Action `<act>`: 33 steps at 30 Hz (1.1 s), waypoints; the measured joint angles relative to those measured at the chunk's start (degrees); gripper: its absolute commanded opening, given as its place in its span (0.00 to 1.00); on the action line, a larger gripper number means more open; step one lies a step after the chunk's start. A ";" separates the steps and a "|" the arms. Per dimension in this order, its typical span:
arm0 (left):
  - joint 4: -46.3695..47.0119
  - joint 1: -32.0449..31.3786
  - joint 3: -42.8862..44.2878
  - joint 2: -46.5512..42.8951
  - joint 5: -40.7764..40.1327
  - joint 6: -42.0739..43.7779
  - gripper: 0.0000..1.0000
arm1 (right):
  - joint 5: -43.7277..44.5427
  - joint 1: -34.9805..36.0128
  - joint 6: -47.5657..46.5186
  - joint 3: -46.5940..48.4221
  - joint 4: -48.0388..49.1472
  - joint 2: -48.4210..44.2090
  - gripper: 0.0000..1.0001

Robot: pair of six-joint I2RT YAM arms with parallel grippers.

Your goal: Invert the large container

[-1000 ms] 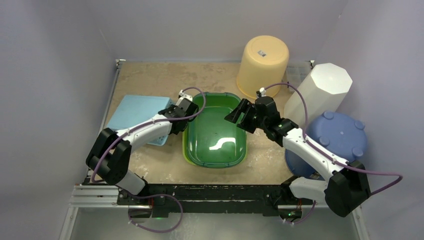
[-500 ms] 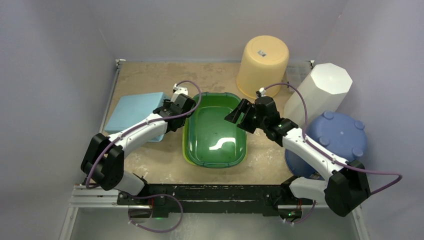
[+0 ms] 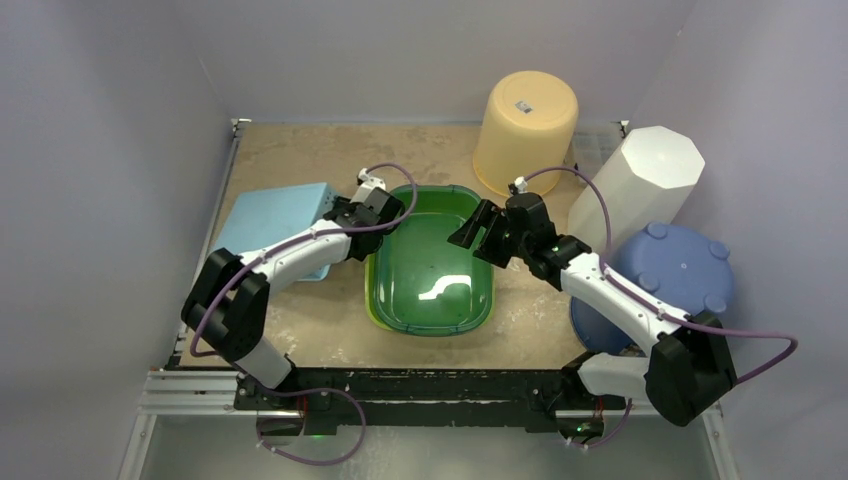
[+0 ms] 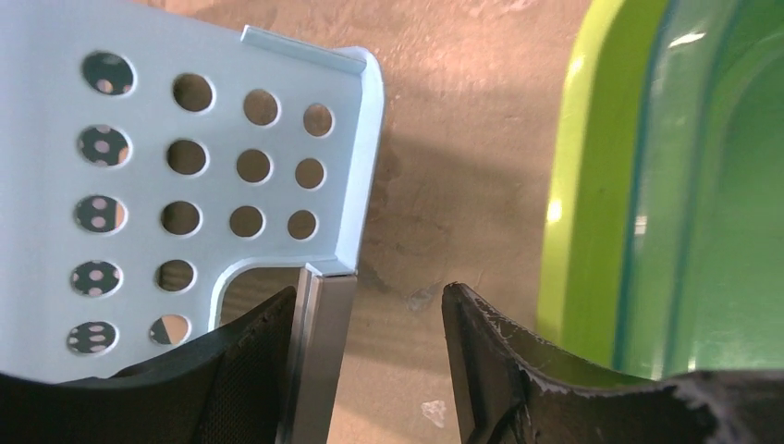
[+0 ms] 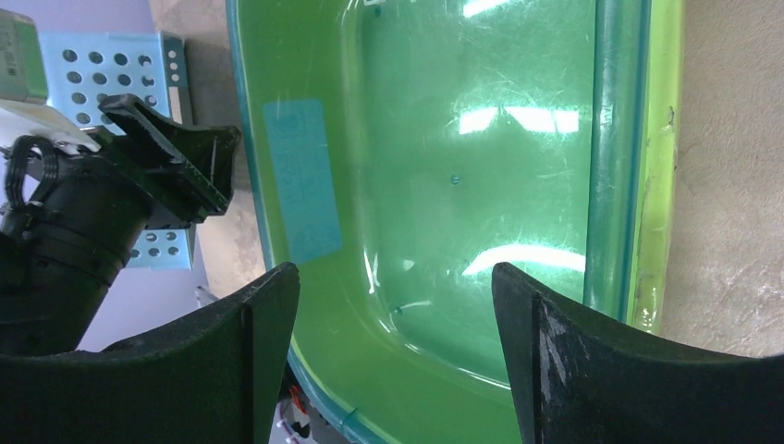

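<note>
left jaws shifted toward green tub (image 3: 432, 262) rim | mouth-up, long axis near-far | left, right jaws open

Small sticker (image 3: 523, 105) on yellow bucket (image 3: 522, 140), blue label (image 5: 300, 180) on green container (image 5: 462, 157), both seemingly too blurred to read

- The white-and-black left arm (image 3: 290, 255) reaches from its base at the near-left corner forward and toward the middle, its forearm lying low and nearly level.
- The black two-finger left gripper (image 3: 386, 214) points toward the centre; in the left wrist view (image 4: 370, 310) its jaws stand apart with the blue basket's edge between them.
- The white-and-black right arm (image 3: 612, 292) stretches from the near-right corner diagonally forward and inward, elbow raised.
- The black two-finger right gripper (image 3: 472, 231) faces the left one, the two near but apart; its jaws (image 5: 393, 282) are spread wide and hold nothing.
- A purple cable (image 3: 592, 190) loops over the right wrist.
</note>
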 measured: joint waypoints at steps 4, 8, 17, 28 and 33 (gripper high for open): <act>-0.76 -2.54 3.06 0.46 -1.64 -0.20 0.59 | 0.00 0.00 -0.11 0.00 0.00 0.00 0.79; -1.03 -4.92 4.87 0.46 -2.97 -1.05 0.60 | 0.00 0.02 -0.15 0.00 0.00 0.00 0.79; -2.64 -5.07 4.66 -0.79 -2.23 -4.02 0.68 | 0.02 0.00 -0.28 0.00 -0.11 0.00 0.79; -4.55 1.97 -4.57 -29.00 5.18 -17.27 0.89 | -0.07 0.00 -0.76 0.00 -0.15 -0.02 0.82; -8.59 11.45 -10.43 -33.97 9.42 -22.14 0.95 | -0.87 0.02 -2.05 0.50 -0.22 -0.02 0.84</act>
